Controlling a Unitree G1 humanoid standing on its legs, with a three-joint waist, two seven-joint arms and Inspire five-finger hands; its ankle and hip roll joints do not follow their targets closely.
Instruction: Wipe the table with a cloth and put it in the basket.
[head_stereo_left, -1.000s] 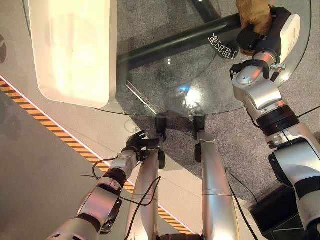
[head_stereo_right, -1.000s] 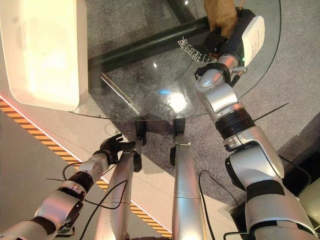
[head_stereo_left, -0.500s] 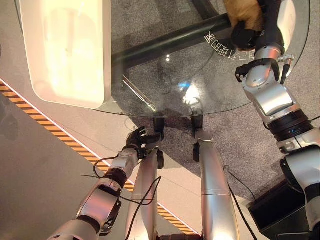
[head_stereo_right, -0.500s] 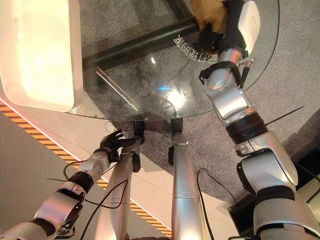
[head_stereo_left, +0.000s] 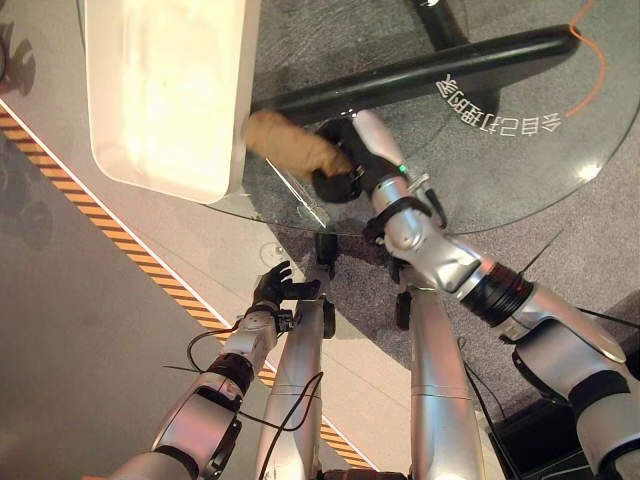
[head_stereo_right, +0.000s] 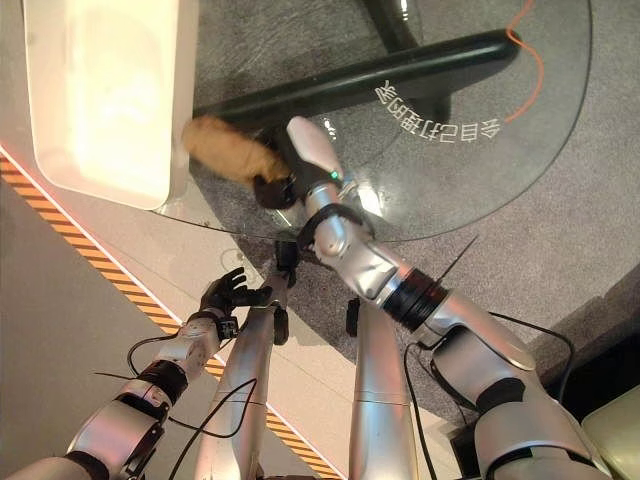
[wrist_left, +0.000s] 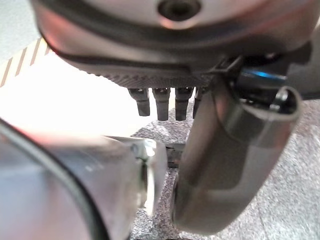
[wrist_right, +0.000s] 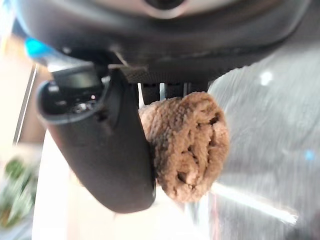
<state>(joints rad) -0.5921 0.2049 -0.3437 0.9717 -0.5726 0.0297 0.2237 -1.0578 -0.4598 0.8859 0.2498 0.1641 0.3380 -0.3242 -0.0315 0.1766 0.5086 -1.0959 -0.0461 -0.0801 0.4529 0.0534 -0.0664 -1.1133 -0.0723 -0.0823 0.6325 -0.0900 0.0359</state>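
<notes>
Right hand (head_stereo_left: 340, 180) reaches across the round glass worktop (head_stereo_left: 500, 170), fingers curled tight round the bunched brown cloth (head_stereo_left: 285, 145), just beside the white basket (head_stereo_left: 170, 90). Left hand (head_stereo_left: 278, 288) hangs low, fingers relaxed, above grey floor (head_stereo_left: 60, 330) with striped tape (head_stereo_left: 150, 270).

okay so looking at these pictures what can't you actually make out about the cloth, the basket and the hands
- Whether the brown cloth touches the white basket wall or the glass table: in both eye views it is blurred.
- The basket's inside: glare washes it out, and the top edge of the eye views cuts off its far end.
- The right hand's fingers: in the right wrist view the cloth covers them.
</notes>
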